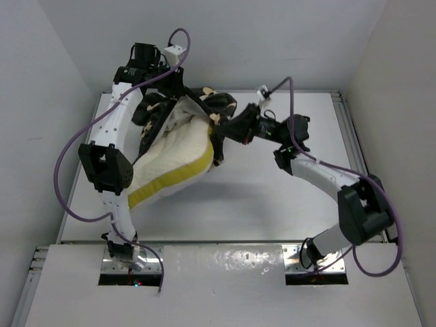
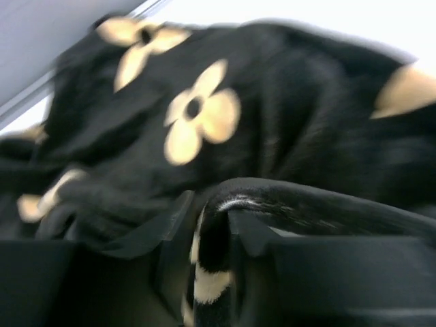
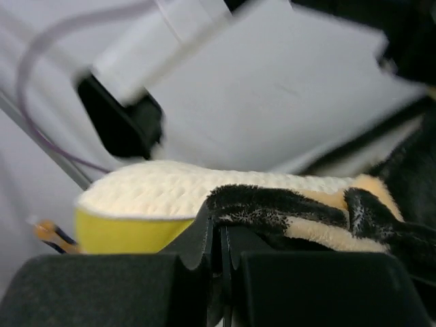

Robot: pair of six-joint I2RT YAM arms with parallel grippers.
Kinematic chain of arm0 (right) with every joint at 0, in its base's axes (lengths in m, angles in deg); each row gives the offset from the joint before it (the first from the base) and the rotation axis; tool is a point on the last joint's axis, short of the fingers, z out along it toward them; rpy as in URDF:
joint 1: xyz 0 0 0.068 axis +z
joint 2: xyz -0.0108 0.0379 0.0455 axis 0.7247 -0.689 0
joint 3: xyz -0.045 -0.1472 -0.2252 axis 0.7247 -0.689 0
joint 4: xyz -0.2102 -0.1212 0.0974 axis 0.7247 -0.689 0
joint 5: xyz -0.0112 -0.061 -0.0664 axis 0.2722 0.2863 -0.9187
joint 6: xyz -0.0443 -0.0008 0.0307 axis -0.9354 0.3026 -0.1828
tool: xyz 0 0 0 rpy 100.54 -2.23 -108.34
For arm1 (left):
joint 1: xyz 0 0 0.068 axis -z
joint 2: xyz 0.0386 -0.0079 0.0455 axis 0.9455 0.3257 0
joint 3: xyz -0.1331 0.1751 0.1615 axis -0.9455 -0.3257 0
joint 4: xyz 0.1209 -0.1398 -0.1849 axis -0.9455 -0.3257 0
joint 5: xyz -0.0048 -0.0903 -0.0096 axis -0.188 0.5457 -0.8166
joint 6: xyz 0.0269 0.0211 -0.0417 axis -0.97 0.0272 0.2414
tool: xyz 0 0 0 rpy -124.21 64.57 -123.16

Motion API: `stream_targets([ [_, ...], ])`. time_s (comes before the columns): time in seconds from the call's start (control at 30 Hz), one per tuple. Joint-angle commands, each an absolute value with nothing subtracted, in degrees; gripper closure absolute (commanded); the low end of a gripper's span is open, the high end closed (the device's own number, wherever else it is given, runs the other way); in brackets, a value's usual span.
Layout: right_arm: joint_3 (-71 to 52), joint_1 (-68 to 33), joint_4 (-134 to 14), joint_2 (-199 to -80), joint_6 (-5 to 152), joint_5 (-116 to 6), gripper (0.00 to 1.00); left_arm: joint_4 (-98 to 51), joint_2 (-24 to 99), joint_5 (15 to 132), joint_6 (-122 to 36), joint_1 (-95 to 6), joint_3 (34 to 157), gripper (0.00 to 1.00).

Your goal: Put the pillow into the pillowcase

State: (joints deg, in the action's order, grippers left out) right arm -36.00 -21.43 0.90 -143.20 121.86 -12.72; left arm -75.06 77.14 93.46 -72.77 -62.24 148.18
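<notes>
Pulling pillowcase [image 1: 219, 103] over pillow [image 1: 177, 153], mostly uncovered. Right fingers [image 3: 306, 286] clamping hem; left fingers [image 2: 340, 279] narrow, grip unclear. Next: drawing hem toward yellow piping.

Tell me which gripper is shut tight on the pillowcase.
The right gripper: its jaws meet on the pillowcase hem beside the pillow; the left gripper shows a gap.

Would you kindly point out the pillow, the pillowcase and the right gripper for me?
the pillow [image 1: 180, 144]: top external view, on its quilted cream face.
the pillowcase [image 2: 219, 114]: left wrist view, on a tan flower petal of the print.
the right gripper [image 3: 221, 235]: right wrist view, between its closed fingertips.
</notes>
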Motion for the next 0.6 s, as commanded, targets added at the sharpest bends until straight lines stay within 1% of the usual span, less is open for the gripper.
stream_targets([
  [0.0,-22.8,-20.7,29.9,-149.9,144.4,-17.4,1.0,-69.2,78.2,91.3,-71.1,-64.3,152.0,0.72],
  [0.03,-20.6,-21.0,31.1,-151.7,148.6,-22.8,1.0,-69.5,78.6,91.2,-71.2,-64.6,152.0,0.68],
  [0.07,-18.0,-21.1,31.4,-153.2,149.9,-26.3,1.0,-70.2,78.7,91.2,-71.3,-64.8,152.1,0.61],
  [0.1,-17.3,-21.4,30.9,-154.3,150.5,-28.9,1.0,-70.6,79.0,92.2,-71.9,-65.3,152.4,0.46],
  [0.13,-16.8,-22.0,29.7,-155.7,150.3,-33.8,1.0,-71.0,78.9,93.3,-72.3,-65.8,152.5,0.4],
  [0.17,-16.9,-22.3,28.1,-155.8,149.3,-35.9,1.0,-71.4,78.5,95.2,-72.6,-66.4,152.7,0.28],
  [0.23,-19.2,-23.3,18.2,-153.7,142.8,-41.6,1.0,-70.0,77.4,97.6,-72.5,-69.2,152.7,0.15],
  [0.27,-20.2,-23.7,9.9,-152.7,140.7,-44.0,1.0,-69.1,76.2,99.5,-71.8,-70.9,152.7,0.01],
  [0.33,-22.1,-25.0,3.4,-150.4,137.1,-50.0,1.0,-65.6,74.8,101.7,-68.9,-74.9,152.7,0.0],
  [0.37,-22.4,-26.3,-1.0,-150.1,136.9,-50.8,1.0,-64.2,73.4,103.6,-67.8,-77.6,152.7,0.0],
  [0.47,-22.6,-27.6,-5.2,-149.7,136.5,-52.1,1.0,-62.9,70.6,104.4,-69.3,-81.1,152.7,0.0],
  [0.5,-22.6,-27.9,-6.4,-149.3,136.3,-52.8,1.0,-64.0,70.0,104.3,-73.0,-81.5,152.4,0.0],
  [0.53,-23.0,-28.1,-7.5,-148.6,135.6,-53.5,1.0,-68.5,68.5,104.3,-75.7,-82.1,150.8,0.0],
  [0.57,-23.2,-28.2,-9.5,-148.1,134.8,-54.0,1.0,-71.3,67.7,105.4,-82.0,-82.3,148.7,0.03],
])
